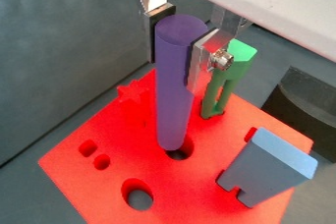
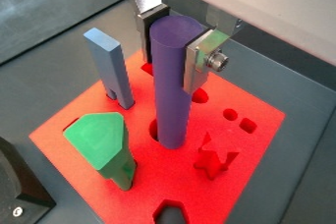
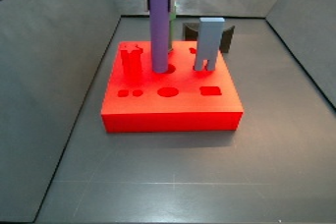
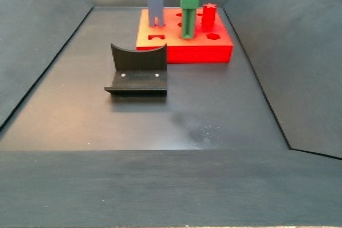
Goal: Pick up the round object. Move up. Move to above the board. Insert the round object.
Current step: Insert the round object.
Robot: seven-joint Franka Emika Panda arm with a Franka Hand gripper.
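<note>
The round object (image 1: 175, 85) is being gripped near its top by the hand (image 1: 183, 33), its foot just beside a round hole in the board (image 1: 112, 174) at frame centre.

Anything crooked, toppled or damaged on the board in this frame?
Nothing stands out. The purple peg is held upright just beside a round hole of the red board, with the gripper closed on its top. The green peg, grey-blue peg and small red peg stand upright too.

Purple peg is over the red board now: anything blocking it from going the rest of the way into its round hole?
Nothing visible does. The gripper holds the purple peg upright, its lower end already at the round hole in the red board.
</note>
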